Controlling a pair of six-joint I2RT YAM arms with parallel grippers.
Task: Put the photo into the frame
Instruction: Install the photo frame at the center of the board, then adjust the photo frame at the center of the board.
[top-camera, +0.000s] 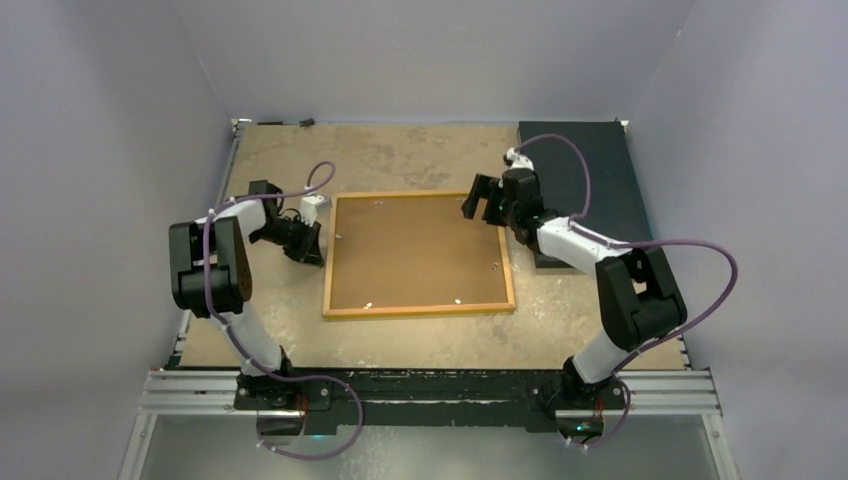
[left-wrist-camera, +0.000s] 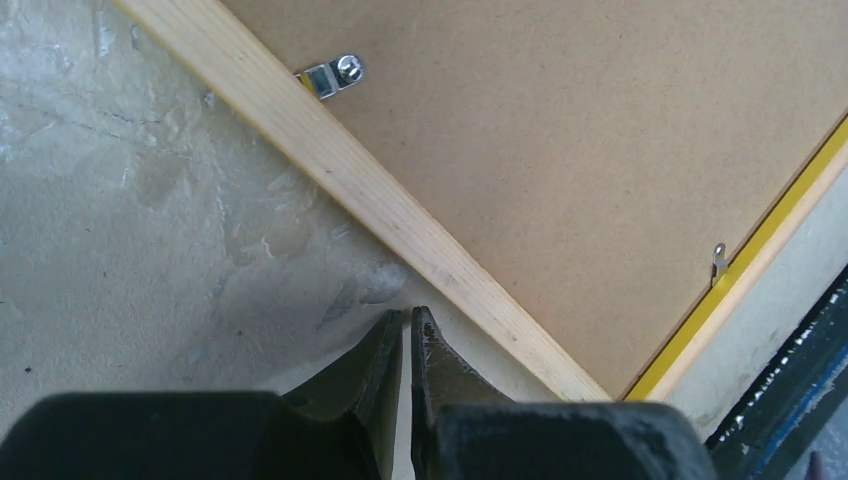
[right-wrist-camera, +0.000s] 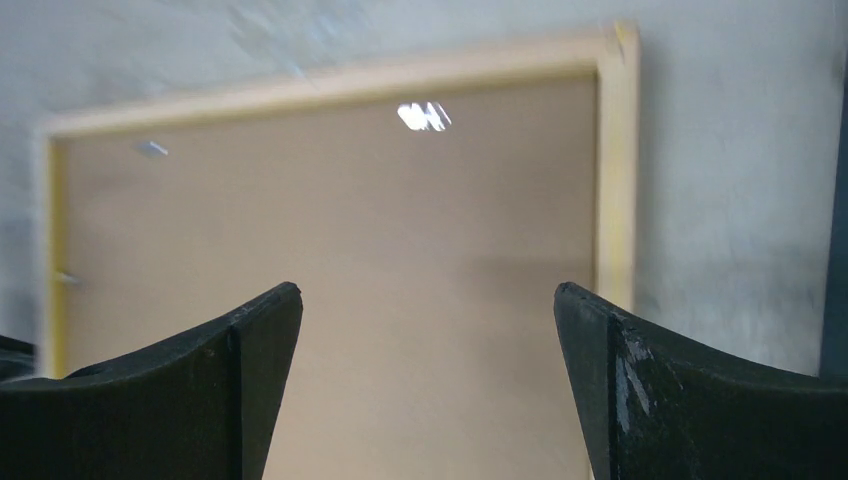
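Note:
The frame (top-camera: 418, 310) lies face down in the middle of the table, its light wood reverse up, with the brown backing board (top-camera: 415, 250) sitting inside it. The photo is out of view. My left gripper (top-camera: 310, 248) is shut and empty, low on the table just off the frame's left edge; in the left wrist view its tips (left-wrist-camera: 407, 318) sit close to the wood rail (left-wrist-camera: 400, 220). My right gripper (top-camera: 483, 205) is open and empty above the frame's far right corner; in the right wrist view (right-wrist-camera: 428, 300) it hovers over the backing board (right-wrist-camera: 400, 230).
A dark mat (top-camera: 575, 170) lies at the back right, beside the right arm. Small metal clips (left-wrist-camera: 335, 75) sit along the frame's inner edge. A thin yellow border (left-wrist-camera: 760, 250) shows at one rail. Grey walls enclose the table on three sides.

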